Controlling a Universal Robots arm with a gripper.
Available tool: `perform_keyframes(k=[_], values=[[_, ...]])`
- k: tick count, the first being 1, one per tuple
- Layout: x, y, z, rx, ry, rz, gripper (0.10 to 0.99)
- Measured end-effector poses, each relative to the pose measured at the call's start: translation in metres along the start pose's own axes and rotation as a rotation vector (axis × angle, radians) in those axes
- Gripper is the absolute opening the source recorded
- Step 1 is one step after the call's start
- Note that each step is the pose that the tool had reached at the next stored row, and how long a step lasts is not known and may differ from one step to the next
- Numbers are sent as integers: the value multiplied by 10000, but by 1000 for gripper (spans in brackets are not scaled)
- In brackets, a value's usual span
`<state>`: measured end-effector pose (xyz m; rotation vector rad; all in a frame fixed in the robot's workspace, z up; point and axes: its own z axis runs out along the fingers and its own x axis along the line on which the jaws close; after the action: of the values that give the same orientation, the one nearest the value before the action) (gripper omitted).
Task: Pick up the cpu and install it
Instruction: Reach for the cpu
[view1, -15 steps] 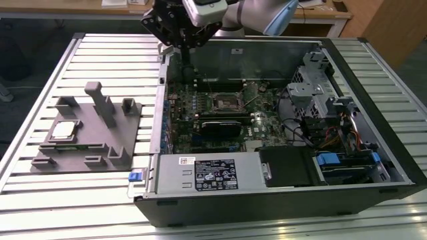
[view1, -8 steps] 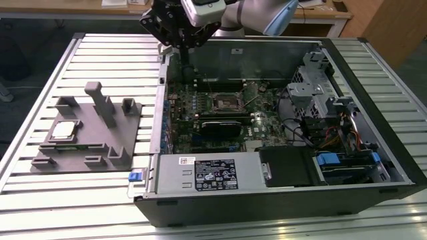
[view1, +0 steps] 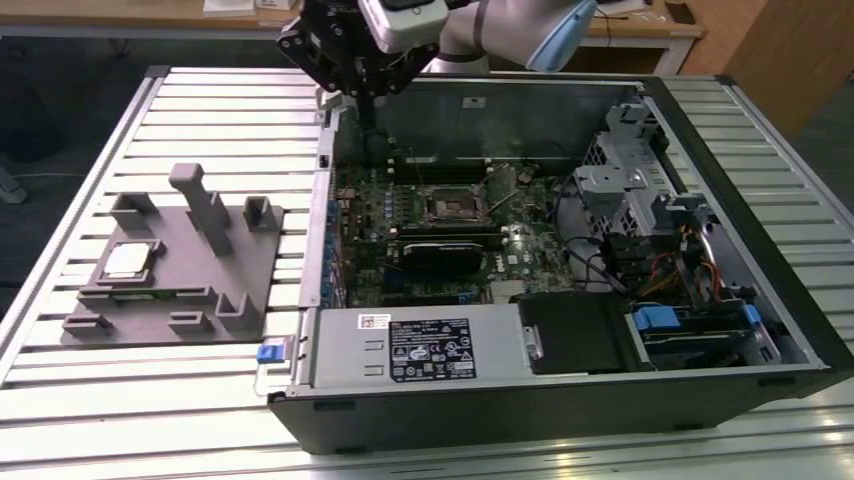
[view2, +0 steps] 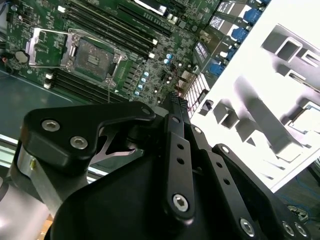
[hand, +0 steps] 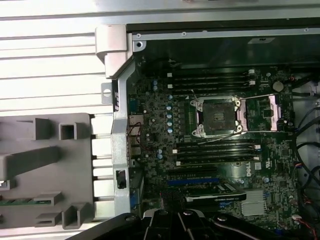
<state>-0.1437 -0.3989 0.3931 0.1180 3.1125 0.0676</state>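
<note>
At the exterior view's left, a grey fixture (view1: 187, 285) lies on the slatted metal table (view1: 200, 110), and the cpu (view1: 127, 260) sits flat in a recess near the fixture's left edge, silvery top up, well apart from the arm. Right of it, at the top of the frame just left of centre, the gripper (view1: 363, 98) hangs over the far left corner of the open computer case (view1: 801, 330). Its fingers are pressed together with nothing between them, which the second wrist view also shows at the tip (view2: 177, 98). Further right, in the middle of the frame, the motherboard (view1: 514, 265) lies in the case with the cpu socket (view1: 451, 205) uncovered. In both wrist views the socket (view2: 92, 57) (hand: 217, 117) has its metal frame folded open beside it. At the exterior view's right stand a metal drive cage (view1: 627, 170) and bundled cables (view1: 667, 275).
</note>
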Motion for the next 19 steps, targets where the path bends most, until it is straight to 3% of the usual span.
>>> perform_keyframes(k=[19], values=[[48, -4, 0, 0, 0, 0, 106]])
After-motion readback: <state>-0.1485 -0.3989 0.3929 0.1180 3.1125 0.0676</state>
